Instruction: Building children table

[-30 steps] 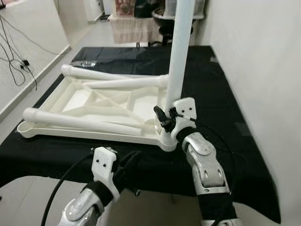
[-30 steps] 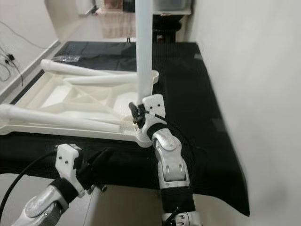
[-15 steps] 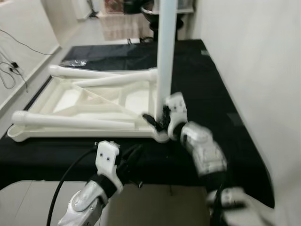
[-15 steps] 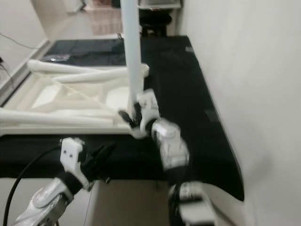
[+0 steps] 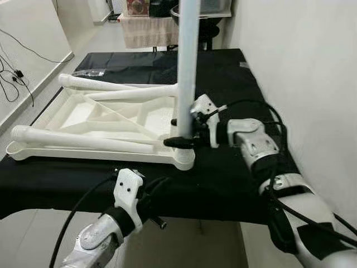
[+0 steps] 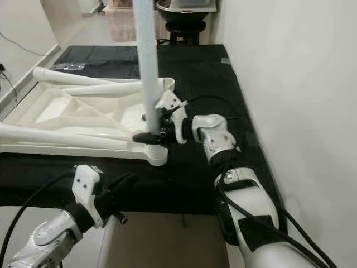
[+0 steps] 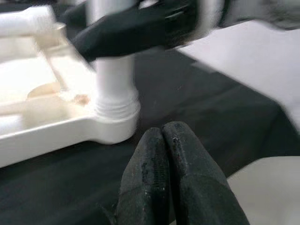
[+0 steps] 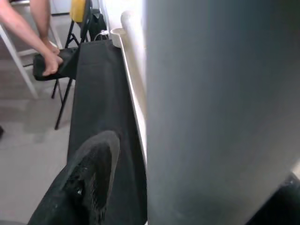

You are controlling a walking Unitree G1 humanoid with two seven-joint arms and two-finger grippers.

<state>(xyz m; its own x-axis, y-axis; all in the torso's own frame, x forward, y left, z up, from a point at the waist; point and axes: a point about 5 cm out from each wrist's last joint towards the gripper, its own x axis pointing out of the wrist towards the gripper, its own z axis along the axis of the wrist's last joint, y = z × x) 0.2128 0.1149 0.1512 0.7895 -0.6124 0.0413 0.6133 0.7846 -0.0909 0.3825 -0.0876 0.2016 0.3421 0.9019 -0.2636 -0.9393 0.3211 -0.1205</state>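
A white children's table top (image 5: 39, 152) lies upside down on the black-covered table (image 5: 234, 72). One white leg (image 5: 187, 67) stands upright in its near right corner socket (image 7: 115, 112). My right gripper (image 5: 177, 132) reaches in from the right and is open around this upright leg just above the socket; one black finger (image 8: 89, 183) shows beside the leg (image 8: 220, 117). Three more white legs lie on the top, one along the near rim (image 5: 83, 140) and two at the far side (image 5: 111, 86). My left gripper (image 7: 164, 140) hangs shut and empty below the table's front edge (image 5: 153, 192).
A white wall (image 5: 301, 67) runs close along the table's right side. Cables (image 5: 17, 72) hang down the wall at the left. A cloth-draped piece of furniture (image 5: 145, 28) stands beyond the far end. A person's hand (image 8: 49, 63) rests on a dark chair.
My right arm has swung from below the corner round to its right side, its gripper still at the base of the upright leg. The left arm has barely moved. The camera shifted slightly.
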